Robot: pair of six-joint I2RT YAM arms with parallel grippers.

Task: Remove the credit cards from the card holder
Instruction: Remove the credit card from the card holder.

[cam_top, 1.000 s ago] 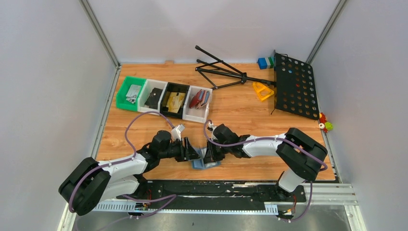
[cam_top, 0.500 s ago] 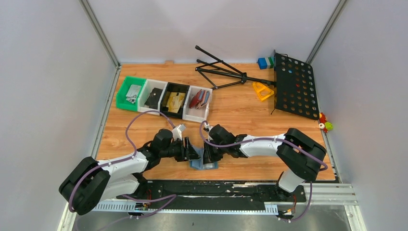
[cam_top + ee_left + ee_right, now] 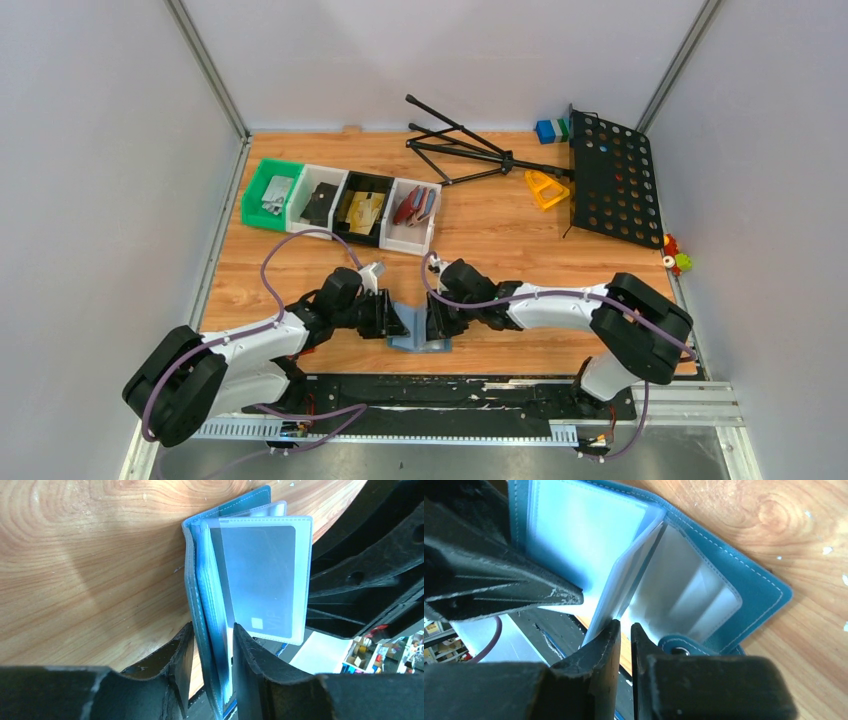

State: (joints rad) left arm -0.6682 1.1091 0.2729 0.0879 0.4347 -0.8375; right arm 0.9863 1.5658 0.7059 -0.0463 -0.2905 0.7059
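Note:
The slate-blue card holder (image 3: 418, 341) lies open near the table's front edge, between both grippers. My left gripper (image 3: 395, 322) (image 3: 212, 627) is closing on the card holder (image 3: 192, 580), around its cover and a stack of clear sleeves on edge. One sleeve fans out to the right with a grey credit card (image 3: 265, 580) inside. My right gripper (image 3: 432, 322) (image 3: 625, 624) is open by a narrow slit with nothing in it. Its tips sit at the lower edge of a raised sleeve. Behind them a grey credit card (image 3: 679, 590) lies in the card holder (image 3: 754, 590).
A row of bins stands at the back left: green (image 3: 268, 195), white (image 3: 320, 200), black (image 3: 363, 208) and white (image 3: 412, 215) with a red wallet. A folded tripod (image 3: 460, 150), a black perforated panel (image 3: 612, 180) and a yellow piece (image 3: 547, 188) lie at the back right.
My right jaws have parted slightly, and the left jaws have narrowed on the card holder. The card holder shifted a little to the left.

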